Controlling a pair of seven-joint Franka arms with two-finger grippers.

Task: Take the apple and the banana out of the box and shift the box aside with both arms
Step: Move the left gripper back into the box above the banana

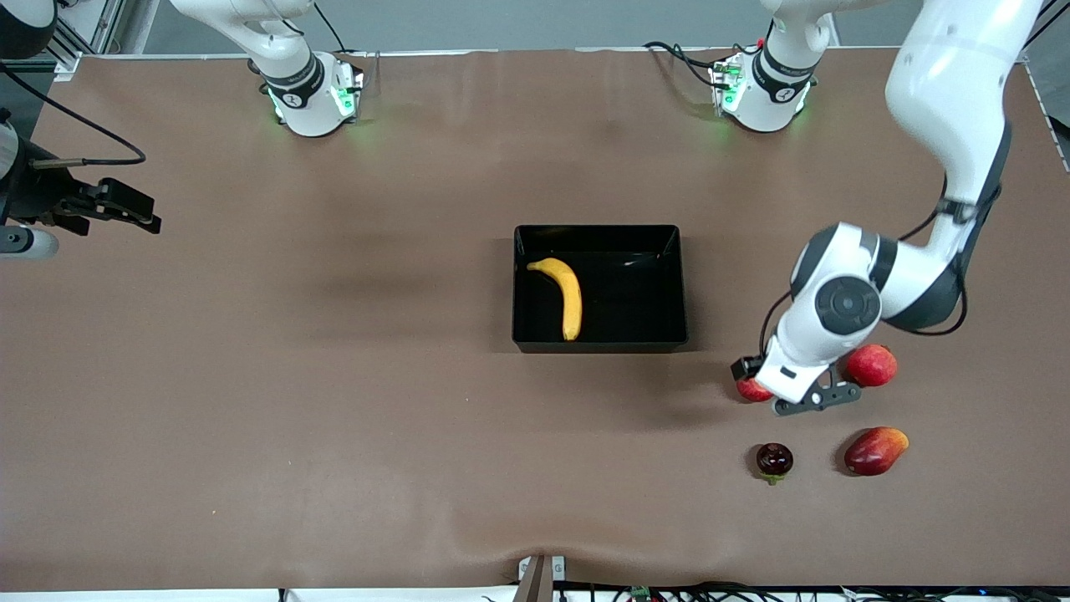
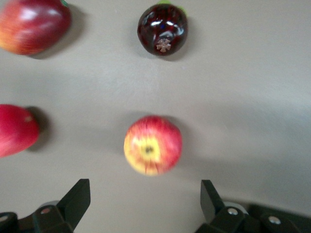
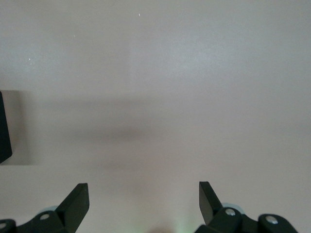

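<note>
Brown matte table (image 1: pixel 334 435) filling nearly the whole front view, robot bases along its upper edge.

Progress, judged from how things lie: about a third done. Apple (image 2: pixel 152 144) out of the box and resting on the bare table, lower right of the front view, mostly hidden there under the left wrist. Banana (image 1: pixel 565 293) not yet removed, lying inside the box (image 1: pixel 669 284) at frame centre, against the wall toward the right arm's end. Box not yet moved aside; both of those steps left.

Left gripper (image 2: pixel 146 204) moving well above the apple, fingers spread wide and clear of it on either side, holding nothing. Right gripper (image 3: pixel 144 204) waiting at the mid-left edge of the front view over bare table, fingers wide, empty.

Apple's look: small, round, red with yellow streaks and a yellow patch around the stem end, which faces up toward the wrist camera. Banana: single, curved, yellow, darker at the tips. Box: glossy black, rectangular, low-walled, open on top.

Other fruit grouped around the apple in the lower right of the front view: a pinkish-red round fruit (image 1: pixel 871 364) beside it, an oval red-yellow fruit (image 1: pixel 875 451) and a dark glossy fruit (image 1: pixel 774 460) lower in the frame.
</note>
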